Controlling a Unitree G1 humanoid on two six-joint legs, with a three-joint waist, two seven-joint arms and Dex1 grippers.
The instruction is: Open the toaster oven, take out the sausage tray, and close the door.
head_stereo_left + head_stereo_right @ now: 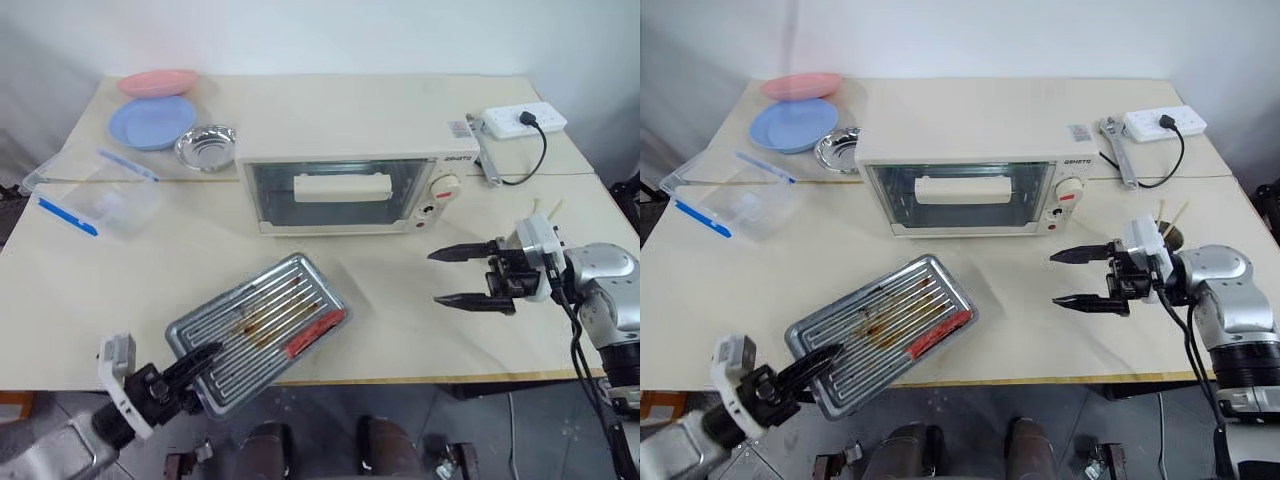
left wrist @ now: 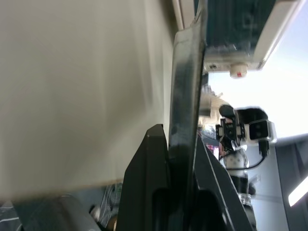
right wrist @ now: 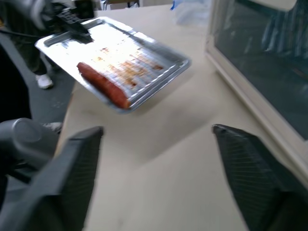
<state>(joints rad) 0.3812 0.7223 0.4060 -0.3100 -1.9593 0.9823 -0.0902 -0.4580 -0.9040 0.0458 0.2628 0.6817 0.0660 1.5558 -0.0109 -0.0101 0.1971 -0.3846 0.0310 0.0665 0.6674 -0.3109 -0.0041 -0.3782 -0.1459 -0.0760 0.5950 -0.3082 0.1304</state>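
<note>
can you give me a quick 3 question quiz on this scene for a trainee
1. True or false: the door of the toaster oven is shut.
2. Which gripper holds the sausage tray: A left, B right, C neither?
3. Fill in: the right gripper hangs ___ beside the oven.

Key: 1 true. 2 A, the left gripper pinches the tray's left short edge. 3 open.

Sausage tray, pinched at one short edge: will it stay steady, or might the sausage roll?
The sausage tray looks like thin, stiff metal, so it probably won't flop. The left gripper grips only one short edge, so it may tilt. The sausage lies loose near the rim and could roll off.
</note>
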